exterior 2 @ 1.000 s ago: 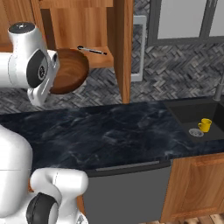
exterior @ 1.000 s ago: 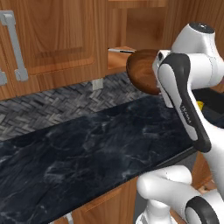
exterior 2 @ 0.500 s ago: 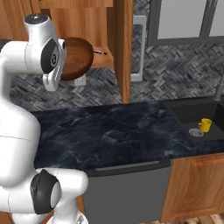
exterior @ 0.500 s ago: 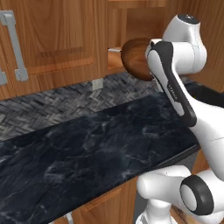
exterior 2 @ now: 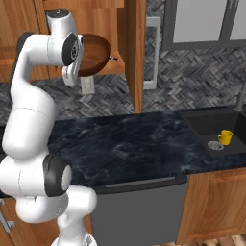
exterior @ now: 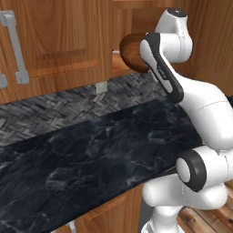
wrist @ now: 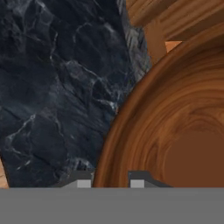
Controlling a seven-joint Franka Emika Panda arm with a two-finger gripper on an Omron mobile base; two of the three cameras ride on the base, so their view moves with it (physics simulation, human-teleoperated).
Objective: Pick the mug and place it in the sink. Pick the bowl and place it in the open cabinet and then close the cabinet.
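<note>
Raised and carried toward the cabinet opening since the earlier frames, the bowl (exterior: 131, 49) now sits at upper centre of the left base view, tilted on edge and partly hidden behind the white arm, at the mouth of the cabinet (exterior: 125, 27). The dark desk (exterior: 91, 154) spans the lower left of the frame.

Right base view: the bowl (exterior 2: 93, 53) appears at upper left, its hollow facing the camera, just left of the open cabinet door (exterior 2: 136, 53). The mug (exterior 2: 225, 137) stands in the sink (exterior 2: 202, 126) at right centre, so that part of the task reads as done.

Hand view: the bowl (wrist: 175, 131) fills the right half, its rim curving from lower centre to upper right; the desk (wrist: 57, 87) lies at left. Two fingers (wrist: 83, 180) rise at the bottom edge on either side of the rim, apparently clamped on it, one inside and one outside.

Handling, as a judgement: the bowl looks rigid, smooth and wide, so a rim pinch probably leaves it free to swing or slip; a hold on the rim, kept square, seems the only practical one.
</note>
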